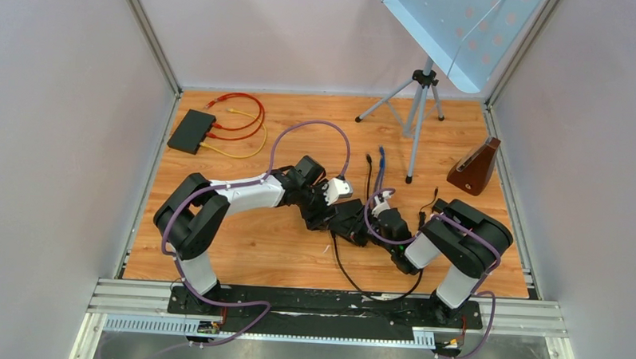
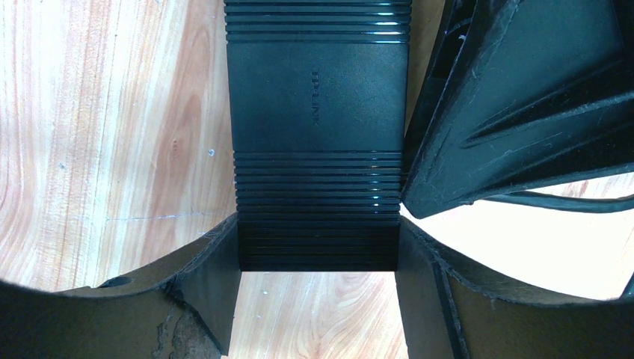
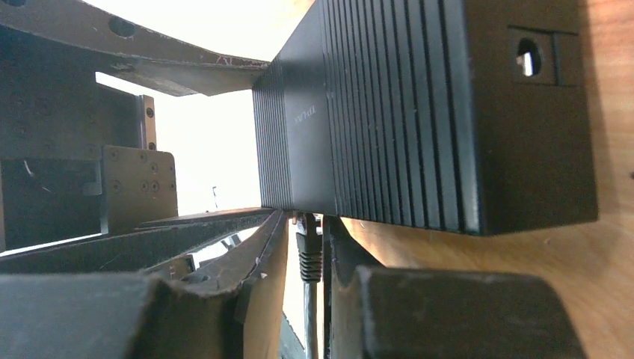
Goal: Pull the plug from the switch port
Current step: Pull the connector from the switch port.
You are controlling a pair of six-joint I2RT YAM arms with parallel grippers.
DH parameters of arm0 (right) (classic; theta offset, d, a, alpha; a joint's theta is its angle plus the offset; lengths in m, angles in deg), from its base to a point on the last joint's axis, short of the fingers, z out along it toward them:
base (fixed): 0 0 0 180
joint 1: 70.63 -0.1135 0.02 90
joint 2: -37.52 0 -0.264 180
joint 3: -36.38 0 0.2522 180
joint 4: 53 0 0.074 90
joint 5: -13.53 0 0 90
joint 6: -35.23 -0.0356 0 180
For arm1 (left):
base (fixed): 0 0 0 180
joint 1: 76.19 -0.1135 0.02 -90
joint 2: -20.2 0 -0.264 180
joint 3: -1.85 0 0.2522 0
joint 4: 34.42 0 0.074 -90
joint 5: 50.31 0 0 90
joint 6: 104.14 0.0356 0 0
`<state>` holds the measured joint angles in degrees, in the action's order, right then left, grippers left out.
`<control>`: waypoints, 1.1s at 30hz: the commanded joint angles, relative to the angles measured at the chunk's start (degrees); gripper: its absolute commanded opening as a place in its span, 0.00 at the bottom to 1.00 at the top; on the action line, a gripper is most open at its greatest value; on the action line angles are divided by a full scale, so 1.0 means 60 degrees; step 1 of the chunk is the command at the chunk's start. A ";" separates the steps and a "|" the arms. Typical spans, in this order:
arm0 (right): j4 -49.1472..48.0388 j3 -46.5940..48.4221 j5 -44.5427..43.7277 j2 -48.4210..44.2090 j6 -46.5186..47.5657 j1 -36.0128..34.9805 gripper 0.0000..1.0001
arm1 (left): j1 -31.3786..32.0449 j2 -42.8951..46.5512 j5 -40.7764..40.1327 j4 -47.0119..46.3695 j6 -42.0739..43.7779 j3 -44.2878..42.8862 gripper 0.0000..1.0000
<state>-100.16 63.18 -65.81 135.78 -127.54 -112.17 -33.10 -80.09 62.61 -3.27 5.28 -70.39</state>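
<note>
The black ribbed switch (image 2: 318,97) lies on the wooden table at its middle (image 1: 353,227). My left gripper (image 2: 318,239) is shut on it, one finger pressed against each side wall. In the right wrist view the switch (image 3: 448,112) fills the upper right. A black plug (image 3: 309,250) sits in its port, and its cable (image 3: 309,321) runs down toward the camera. My right gripper (image 3: 308,224) straddles the plug with the jaws narrow. A sliver of light shows between the left finger and the plug. From above, the right gripper (image 1: 381,218) meets the switch from the right.
A second black switch (image 1: 191,131) with red and yellow cables (image 1: 245,117) lies at the back left. A tripod (image 1: 417,111) and a brown wedge (image 1: 475,167) stand at the back right. Loose blue and black cable ends (image 1: 382,162) lie behind the grippers. The plug's cable (image 1: 351,284) loops toward the near edge.
</note>
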 commanded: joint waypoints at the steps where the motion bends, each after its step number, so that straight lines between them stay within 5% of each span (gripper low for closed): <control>1: -0.0654 0.0058 0.0134 -0.0051 -0.0019 0.0047 0.20 | 0.0141 -0.0328 0.0504 0.0347 -0.0323 -0.0133 0.66; 6: -0.0649 -0.0017 0.0125 -0.0087 0.0070 0.0073 0.04 | 0.0142 -0.0373 0.0510 0.0379 -0.0316 -0.0155 0.65; 11: -0.0189 0.0136 0.0061 -0.0087 -0.0286 0.0179 0.05 | 0.0142 -0.0390 0.0523 0.0405 -0.0309 -0.0171 0.65; 14: 0.0568 0.0425 0.0037 -0.0095 -0.0600 0.0214 0.17 | 0.0153 -0.0378 0.0523 0.0412 -0.0320 -0.0161 0.65; 23: 0.2074 0.0757 -0.0348 -0.0168 -0.0855 0.0252 0.16 | 0.0252 -0.0406 0.0525 0.0452 -0.0344 -0.0156 0.65; 26: 0.2233 0.0787 -0.0203 -0.0208 -0.0690 0.0338 0.01 | 0.0274 -0.0430 0.0491 0.0449 -0.0348 -0.0156 0.64; 30: 0.3376 0.1442 0.0776 -0.0343 0.0879 0.0379 0.00 | 0.0274 -0.0506 0.0398 0.0467 -0.0405 -0.0212 0.64; 33: 0.2404 0.0993 0.1808 -0.0656 0.1586 0.0406 0.00 | 0.0260 -0.0572 0.0342 0.0515 -0.0552 -0.0268 0.64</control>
<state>-86.15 69.13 -60.17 133.72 -125.55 -109.61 -33.12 -80.75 60.12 -2.60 5.65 -71.37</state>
